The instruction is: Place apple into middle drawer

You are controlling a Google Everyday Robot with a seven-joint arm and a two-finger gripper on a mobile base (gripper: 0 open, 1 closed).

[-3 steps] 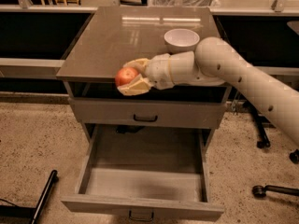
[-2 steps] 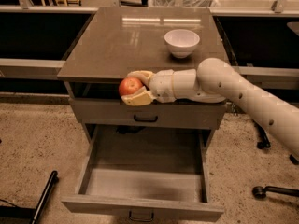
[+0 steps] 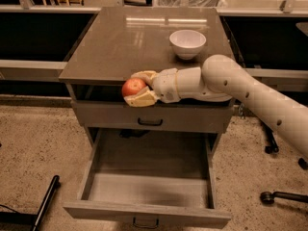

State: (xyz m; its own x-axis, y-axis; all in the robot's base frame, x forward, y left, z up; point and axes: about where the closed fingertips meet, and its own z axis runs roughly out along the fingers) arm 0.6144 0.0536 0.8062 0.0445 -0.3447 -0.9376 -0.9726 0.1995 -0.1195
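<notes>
The red-orange apple [image 3: 133, 86] is held between the cream fingers [image 3: 142, 99] of my gripper [image 3: 136, 87], which is shut on it. The gripper sits at the front edge of the cabinet top, above the open middle drawer [image 3: 149, 189]. That drawer is pulled far out, its pale grey floor bare, with a small dark loop handle at its front [image 3: 146, 222]. My white arm [image 3: 240, 93] reaches in from the right.
A white bowl [image 3: 187, 43] stands on the brown cabinet top [image 3: 120, 42] at the back right. The closed upper drawer front [image 3: 149, 117] with its handle is just under the gripper. Chair bases and a dark bar lie on the speckled floor at both sides.
The gripper with the apple has moved slightly down at the front edge of the cabinet top, above the open drawer.
</notes>
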